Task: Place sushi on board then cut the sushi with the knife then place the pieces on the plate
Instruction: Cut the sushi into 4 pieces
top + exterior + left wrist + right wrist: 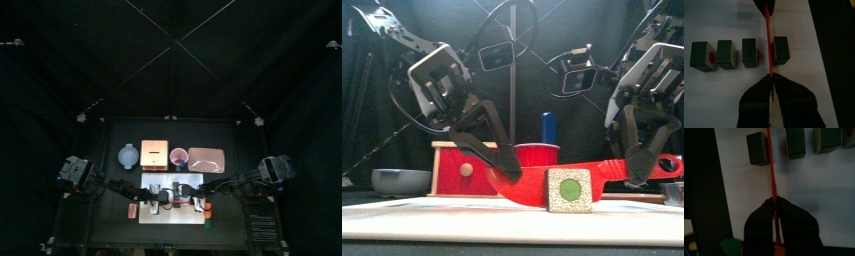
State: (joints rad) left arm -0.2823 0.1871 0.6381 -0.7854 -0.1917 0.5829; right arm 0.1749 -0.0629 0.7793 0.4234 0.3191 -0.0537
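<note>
The red knife point(767, 30) is clamped at one end by the left end effector point(773, 82) and at the other by the right end effector point(774, 203). Its blade is held between the end piece and the other three of four sushi pieces point(724, 54), which are lined up on the white board point(724, 20).

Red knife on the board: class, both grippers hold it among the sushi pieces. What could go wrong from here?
1. The left gripper and right gripper each clamp one end of the red knife; uneven motion could twist it or pull it loose.
2. The blade stands between the end piece and the three other pieces on the white board; a sideways slip could topple that lone piece or shove it towards the board's edge.
</note>
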